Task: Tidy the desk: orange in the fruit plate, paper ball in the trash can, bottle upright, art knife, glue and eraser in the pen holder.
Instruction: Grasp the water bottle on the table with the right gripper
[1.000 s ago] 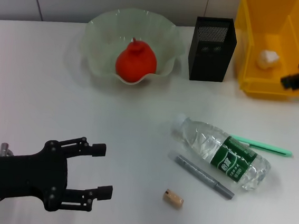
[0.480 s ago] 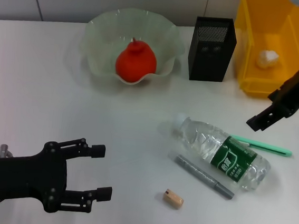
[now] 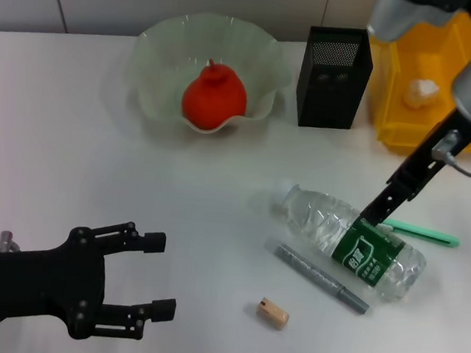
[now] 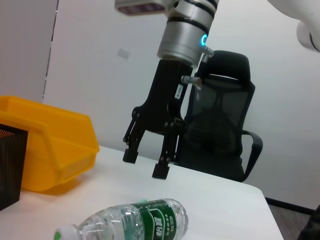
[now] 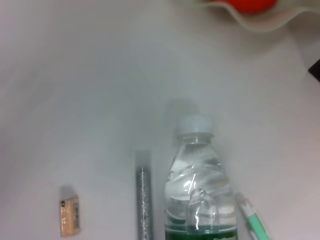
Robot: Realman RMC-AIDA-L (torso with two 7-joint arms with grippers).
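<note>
Lying on the white desk [image 3: 73, 127], the bottle [image 3: 348, 240] sits below the spread-fingered right end effector [image 4: 148, 163].

The right claw [image 3: 379, 214] has been carried from beside the trash can [image 3: 441, 121] down over the bottle [image 3: 348, 239]. Its fingers are spread apart, held just above the bottle's green label.

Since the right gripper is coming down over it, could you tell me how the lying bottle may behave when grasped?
The bottle lies on its round side on the smooth desk, so a nudge would probably roll it. It looks water-filled, so likely heavy for its size. Its thin clear plastic may flex under the open right gripper.
</note>
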